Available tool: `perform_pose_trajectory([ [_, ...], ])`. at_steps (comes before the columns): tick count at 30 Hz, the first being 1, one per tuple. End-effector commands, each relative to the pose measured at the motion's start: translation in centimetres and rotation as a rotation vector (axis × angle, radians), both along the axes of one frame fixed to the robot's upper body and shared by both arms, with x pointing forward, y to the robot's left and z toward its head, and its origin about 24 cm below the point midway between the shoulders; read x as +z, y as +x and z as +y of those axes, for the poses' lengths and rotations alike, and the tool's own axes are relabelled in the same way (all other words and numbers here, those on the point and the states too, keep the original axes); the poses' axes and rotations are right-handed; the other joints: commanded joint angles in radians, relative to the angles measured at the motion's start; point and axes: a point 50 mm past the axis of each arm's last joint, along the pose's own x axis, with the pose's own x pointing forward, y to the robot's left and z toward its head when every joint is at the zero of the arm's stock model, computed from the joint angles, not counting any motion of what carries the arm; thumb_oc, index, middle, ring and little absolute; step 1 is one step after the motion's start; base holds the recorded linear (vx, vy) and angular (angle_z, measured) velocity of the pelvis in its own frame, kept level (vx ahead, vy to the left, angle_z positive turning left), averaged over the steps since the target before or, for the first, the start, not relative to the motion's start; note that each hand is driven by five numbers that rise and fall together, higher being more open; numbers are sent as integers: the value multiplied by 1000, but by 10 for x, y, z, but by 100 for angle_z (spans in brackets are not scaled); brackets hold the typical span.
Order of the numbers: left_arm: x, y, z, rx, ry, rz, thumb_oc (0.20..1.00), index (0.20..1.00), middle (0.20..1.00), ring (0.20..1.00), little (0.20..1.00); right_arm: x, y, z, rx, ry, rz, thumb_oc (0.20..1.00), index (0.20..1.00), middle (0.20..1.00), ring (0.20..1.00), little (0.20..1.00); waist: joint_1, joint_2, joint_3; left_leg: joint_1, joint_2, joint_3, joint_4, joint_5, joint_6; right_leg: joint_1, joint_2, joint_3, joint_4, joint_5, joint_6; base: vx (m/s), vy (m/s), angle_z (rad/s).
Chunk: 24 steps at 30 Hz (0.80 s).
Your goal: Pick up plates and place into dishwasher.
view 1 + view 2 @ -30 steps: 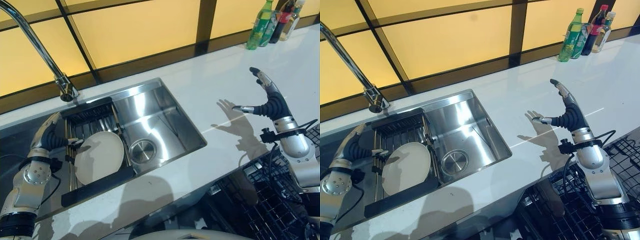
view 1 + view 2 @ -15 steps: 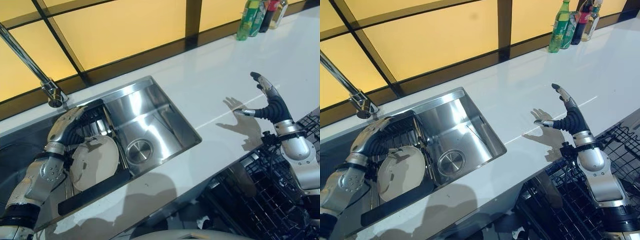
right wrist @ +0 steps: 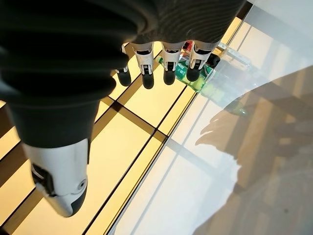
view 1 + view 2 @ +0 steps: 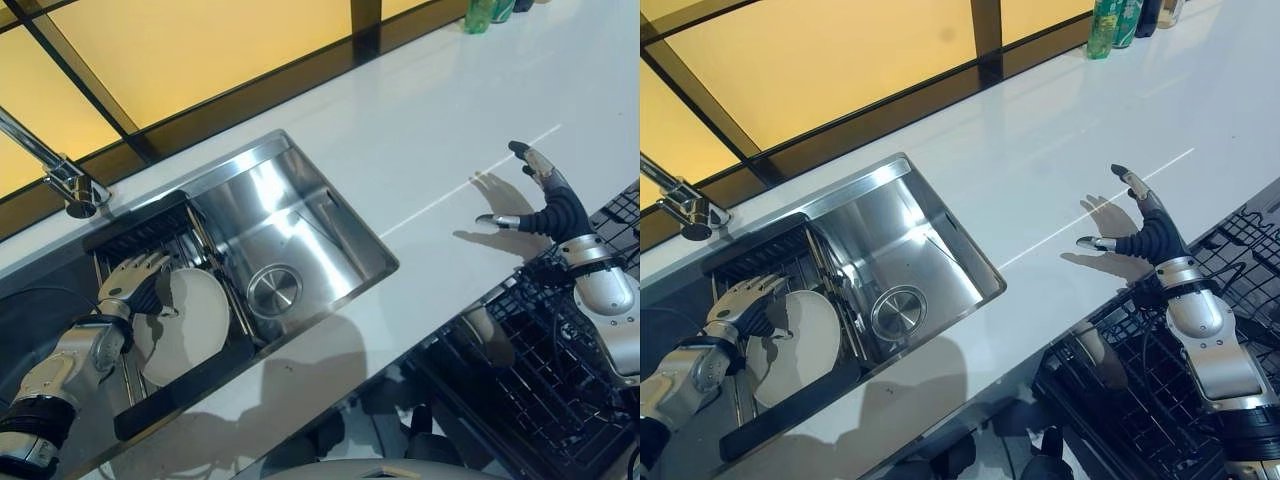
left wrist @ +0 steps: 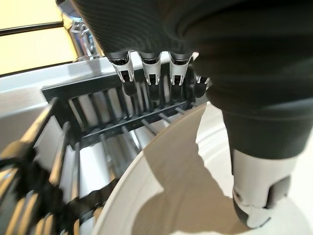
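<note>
A white plate (image 4: 195,325) leans in the dark dish rack (image 4: 150,232) at the left end of the steel sink (image 4: 300,225). My left hand (image 4: 132,287) is at the plate's upper left rim with its fingers spread and straight. In the left wrist view its fingers (image 5: 150,73) reach past the plate (image 5: 181,196) rim toward the rack bars (image 5: 98,112), and the thumb (image 5: 259,196) hovers over the plate's face. My right hand (image 4: 548,208) is held open above the white counter with nothing in it.
A round drain (image 4: 273,290) sits in the sink floor and a faucet (image 4: 60,178) stands at its back left. Bottles (image 4: 1107,15) stand at the counter's far right. The black wire dishwasher rack is pulled out below the counter's front edge.
The camera has turned, shifting the whole scene. My left hand has come down from arching over the rack to the plate's upper left rim. The right hand stays raised and open.
</note>
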Motion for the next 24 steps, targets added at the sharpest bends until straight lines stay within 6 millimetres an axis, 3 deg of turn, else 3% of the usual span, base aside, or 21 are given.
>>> perform_pose_trajectory([
  [1, -9, -12, 30, 168, 22, 165, 1000, 1000, 1000, 1000, 1000, 35, 5, 19, 88, -24, -130, 1000, 1000, 1000, 1000, 1000, -19, -71, -40, -125, -15, 10, 62, 35, 13, -47, -109, 99, 158, -119, 56, -45, 15, -10],
  [6, -8, -13, 38, 212, -20, 145, 1000, 1000, 1000, 1000, 1000, 38, 4, 21, 97, -23, -139, 1000, 1000, 1000, 1000, 1000, -21, -78, -24, -135, -14, 11, 67, 37, 15, -54, -108, 101, 160, -119, 57, -19, -2, -6],
  [11, -7, -11, 34, 222, -175, 117, 1000, 1000, 1000, 1000, 1000, 37, 2, 21, 103, -24, -137, 1000, 1000, 1000, 1000, 1000, -19, -79, -22, -139, -12, 9, 69, 38, 14, -55, -106, 100, 163, -123, 55, 0, 0, 0],
  [18, -12, -5, 8, 193, -849, 157, 1000, 1000, 1000, 1000, 1000, 31, -1, 20, 101, -20, -118, 1000, 1000, 1000, 1000, 1000, -11, -79, -33, -126, -7, 7, 65, 37, 14, -43, -102, 95, 164, -131, 51, 28, -9, 1],
  [24, -20, -14, -4, 112, -1031, 353, 1000, 1000, 1000, 1000, 1000, 27, -1, 19, 110, -21, -96, 1000, 1000, 1000, 1000, 1000, -9, -70, -45, -112, -2, 10, 67, 34, 11, -32, -102, 93, 168, -134, 52, 29, -12, 1],
])
